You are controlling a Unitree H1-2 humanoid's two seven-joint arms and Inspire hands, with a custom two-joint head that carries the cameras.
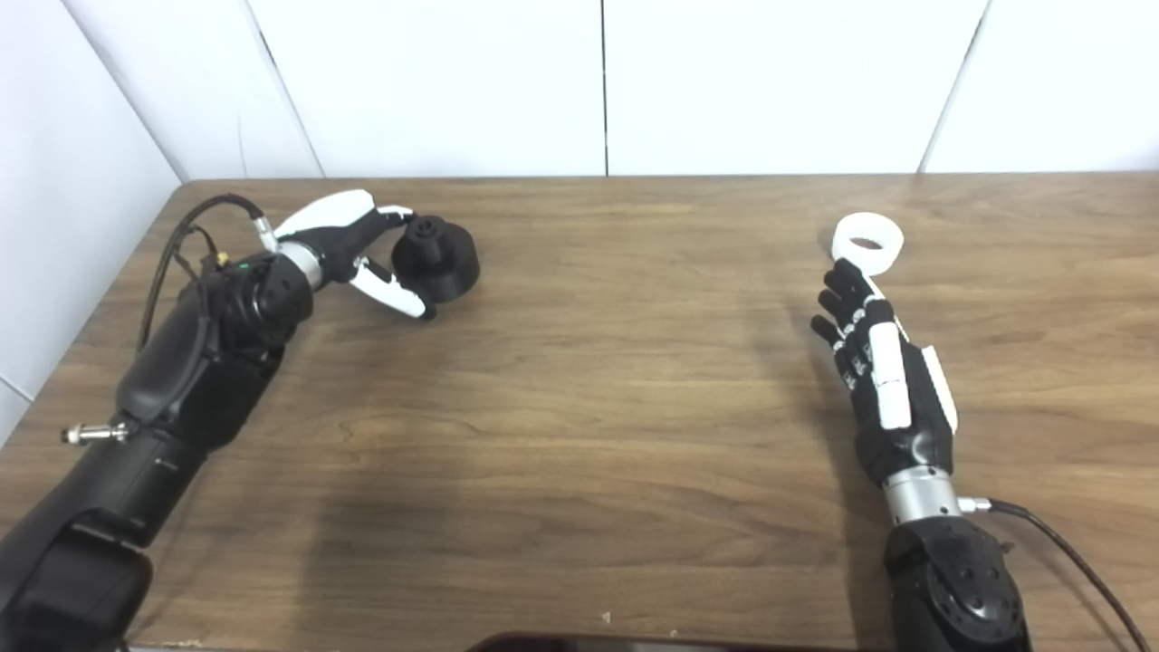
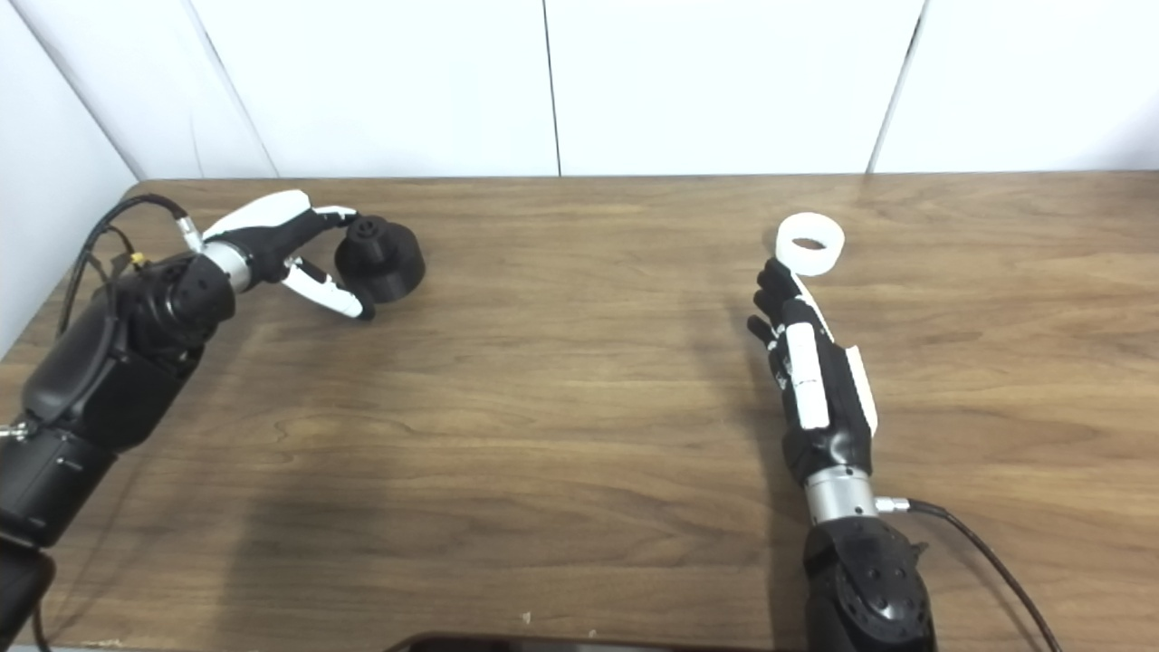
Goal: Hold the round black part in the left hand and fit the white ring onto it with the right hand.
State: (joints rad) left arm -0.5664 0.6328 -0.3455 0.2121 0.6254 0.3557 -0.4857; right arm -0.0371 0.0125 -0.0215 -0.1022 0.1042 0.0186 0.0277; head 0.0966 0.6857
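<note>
The round black part (image 1: 436,256) sat on the wooden bench (image 1: 598,362) at its far left, with its narrower stepped boss facing up and toward the left robot hand (image 1: 349,249). The left robot hand lay at the part's left side, its fingers (image 1: 395,292) spread wide to either side of the part: the upper digits reached the boss at the top, and the lower black-tipped digit ran along the bench just below the part's near-left edge. Whether any digit pressed on the part could not be told; the part rested on the bench and was not lifted. The white ring (image 2: 810,243) lay flat on the bench at the far right, its bore facing up. The right robot hand (image 2: 810,376) pointed away from the robot, fingers extended and held close together, empty, with the fingertips (image 2: 774,276) at the ring's near-left edge. Contact between fingertips and ring could not be confirmed. Part and ring lay well apart.
</note>
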